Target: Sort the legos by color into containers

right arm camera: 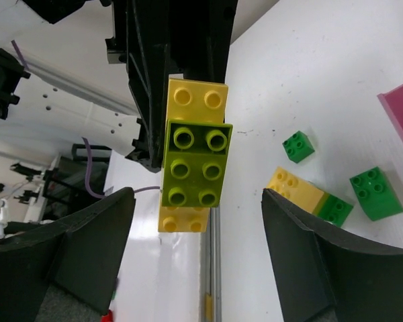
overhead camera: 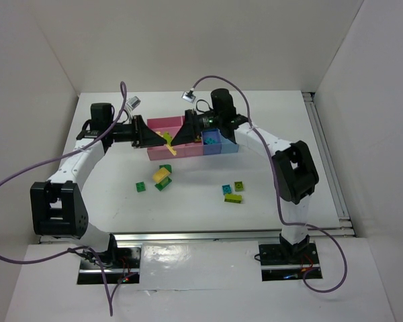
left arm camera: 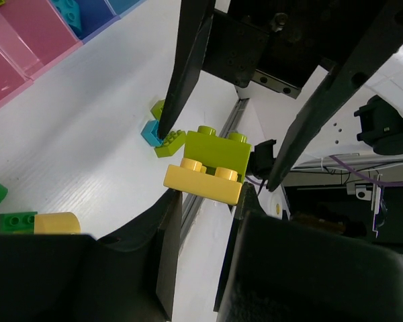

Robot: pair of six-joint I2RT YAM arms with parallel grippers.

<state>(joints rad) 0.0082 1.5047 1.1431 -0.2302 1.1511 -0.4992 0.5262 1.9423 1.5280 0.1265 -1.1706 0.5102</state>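
White tabletop (overhead camera: 289,194) fills most of my overhead feed. Over it the left arm (overhead camera: 74,164) and the right arm (overhead camera: 275,144) bend inward and meet nose to nose above the row of containers (overhead camera: 162,123), which sits toward the far side. The row runs two pink bins on the left, then a blue-violet bin (overhead camera: 213,150), then a light blue bin (overhead camera: 230,147). I can see a cyan lego (left arm camera: 68,7) lying in the blue-violet one.

The left gripper (left arm camera: 208,201) has its fingers clamped on a lime-and-yellow brick stack (right arm camera: 196,168), held in the air over the pink bins. On my right wrist camera the stack reads as a lime six-stud brick with a yellow piece showing at each end. The right gripper (right arm camera: 196,198) faces it with its fingers spread wide, one on either side of the stack and clear of it in that view.

Loose legos lie on the table nearer the arm bases, apart from the bins. On the left a yellow brick (overhead camera: 161,174) touches a green brick (overhead camera: 163,186), with a small green brick (overhead camera: 141,186) just beside them. On the right a cyan brick (overhead camera: 226,190) and two lime bricks (overhead camera: 232,198) sit close together.
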